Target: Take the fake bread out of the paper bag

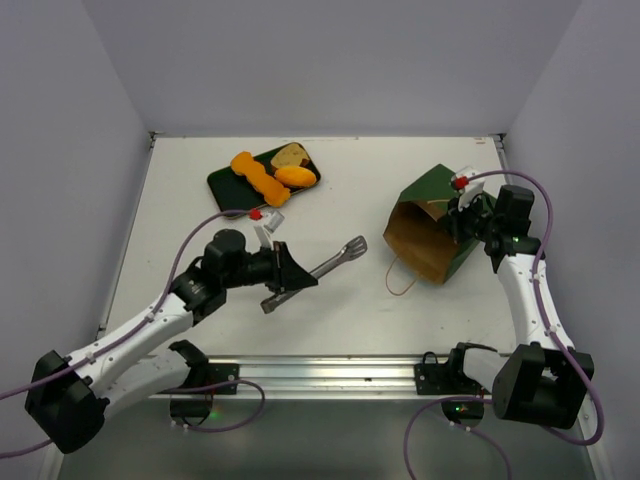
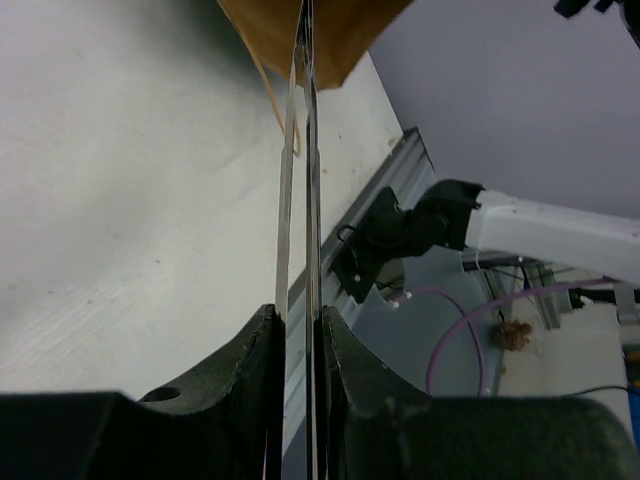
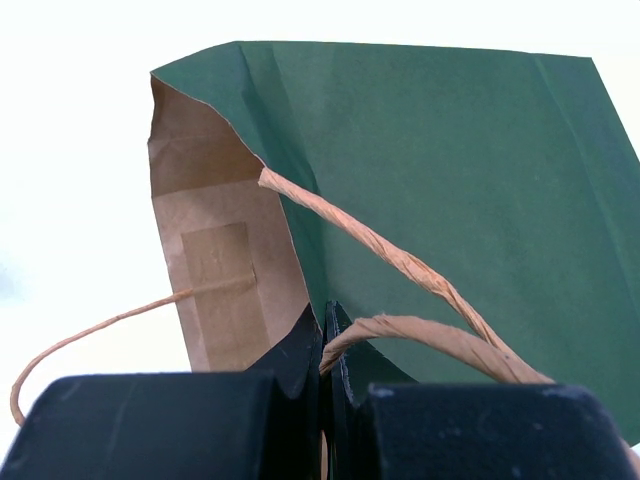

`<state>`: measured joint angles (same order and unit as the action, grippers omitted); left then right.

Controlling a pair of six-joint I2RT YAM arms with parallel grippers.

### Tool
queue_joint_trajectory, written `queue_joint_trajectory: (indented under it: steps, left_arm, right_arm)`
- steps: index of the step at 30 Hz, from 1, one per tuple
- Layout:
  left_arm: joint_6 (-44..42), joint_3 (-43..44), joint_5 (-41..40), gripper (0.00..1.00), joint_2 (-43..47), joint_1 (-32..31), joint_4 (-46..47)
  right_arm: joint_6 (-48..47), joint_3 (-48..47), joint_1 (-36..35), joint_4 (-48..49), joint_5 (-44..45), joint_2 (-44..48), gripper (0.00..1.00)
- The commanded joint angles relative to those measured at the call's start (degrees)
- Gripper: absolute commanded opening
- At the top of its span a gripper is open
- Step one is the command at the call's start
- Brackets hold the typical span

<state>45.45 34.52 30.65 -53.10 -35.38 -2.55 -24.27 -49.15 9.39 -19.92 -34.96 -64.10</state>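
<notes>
Overhead, top ext.: shows paper bag (image 1: 430,230) tipped on its side at R, mouth facing L; fake bread (image 1: 258,176) on dark green tray (image 1: 225,185) far L, well apart from bag. L wrist: shows left gripper (image 2: 300,322) clamped on thin metal tongs (image 2: 300,200), tips near bag mouth. R wrist: shows right gripper (image 3: 325,335) pinched shut on bag rim, string handle (image 3: 400,260) running between fingers.
</notes>
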Motion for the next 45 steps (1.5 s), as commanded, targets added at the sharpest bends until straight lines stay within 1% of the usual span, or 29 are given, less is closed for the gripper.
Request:
queue_joint_trajectory:
  steps: [1, 3, 4, 5, 6, 7, 8, 9, 10, 15, 16, 18, 19, 21, 25, 28, 31, 36, 40, 45]
  left_arm:
    - [5.07, -2.52, -0.15, 0.26, -0.94, -6.52, 11.21]
    - [7.19, -3.23, -1.82, 0.26, -2.52, -9.61, 15.53]
    - [9.11, -3.32, -2.44, 0.26, -4.97, -10.49, 17.38]
    - [9.82, -3.06, -3.57, 0.26, -6.56, -11.29, 20.97]
    - [10.35, -2.62, -4.11, 0.27, -8.14, -12.08, 22.57]
    - [11.93, -2.18, -4.81, 0.27, -11.64, -13.56, 23.98]
    - [12.72, -1.31, -6.12, 0.28, -13.59, -14.19, 27.73]
    - [13.52, -0.43, -6.48, 0.29, -15.52, -14.8, 29.34]
    - [15.26, 0.54, -7.01, 0.3, -19.63, -15.68, 31.44]
    - [20.46, 8.87, -11.14, 0.34, -31.69, -17.27, 35.67]
    - [22.82, 10.03, -11.58, 0.35, -35.28, -17.79, 36.2]
    - [24.85, 13.01, -12.37, 0.37, -38.73, -18.15, 38.22]
    - [27.21, 13.81, -12.63, 0.37, -41.79, -18.15, 38.75]
    - [29.42, 15.22, -13.34, 0.4, -44.53, -18.15, 41.03]
    - [34.86, 20.13, -13.78, 0.44, -52.08, -18.15, 42.62]
    - [37.94, 21.98, -14.48, 0.47, -55.43, -18.15, 43.24]
    - [38.57, 24.27, -15.36, 0.47, -57.11, -18.15, 41.76]
    - [39.54, 26.38, -19.05, 0.48, -57.73, -17.98, 38.5]
    - [43.05, 26.82, -21.33, 0.49, -58.87, -17.89, 36.92]
    - [46.39, 28.23, -21.43, 0.49, -60.98, -17.89, 36.47]
  right_arm:
    - [-1.56, -0.69, 0.19, -0.73, -3.36, 0.64, 0.0]
    - [-1.92, -0.69, 0.19, -0.99, -3.62, 0.64, 0.0]
    - [-1.92, -0.69, 0.19, -1.0, -3.71, 0.64, 0.0]
    - [-2.01, -0.6, 0.19, -1.0, -3.8, 0.73, 0.0]
    - [-1.92, -0.6, 0.11, -1.08, -3.8, 0.73, 0.0]
    - [-2.01, -0.6, 0.19, -1.08, -3.71, 0.81, 0.0]
    - [-2.01, -0.6, 0.19, -1.08, -3.71, 0.73, 0.0]
    - [-1.92, -0.51, 0.19, -1.0, -3.62, 0.81, 0.0]
    - [-1.92, -0.51, 0.19, -1.0, -3.45, 0.73, 0.0]
    - [-1.92, -0.43, 0.28, -0.91, -3.62, 0.64, 0.0]
    - [-1.92, -0.42, 0.37, -0.91, -3.62, 0.73, 0.0]
    - [-1.92, -0.34, 0.28, -0.73, -3.71, 0.73, 0.0]
    - [-1.92, -0.25, 0.37, -0.82, -3.71, 0.73, 0.0]
    - [-2.01, -0.07, 0.37, -0.56, -3.8, 0.81, 0.0]
    - [-2.01, 0.01, 0.46, -0.38, -3.97, 0.64, 0.0]
    - [-2.01, 0.01, 0.46, -0.29, -4.24, 0.64, 0.0]
    - [-1.92, 0.01, 0.46, -0.29, -4.41, 0.55, 0.0]
    - [-2.01, 0.1, 0.37, -0.29, -4.77, 0.46, 0.0]
    - [-1.92, 0.1, 0.46, -0.12, -4.94, 0.46, 0.0]
    - [-1.74, 0.1, 0.46, -0.12, -5.12, 0.64, 0.0]
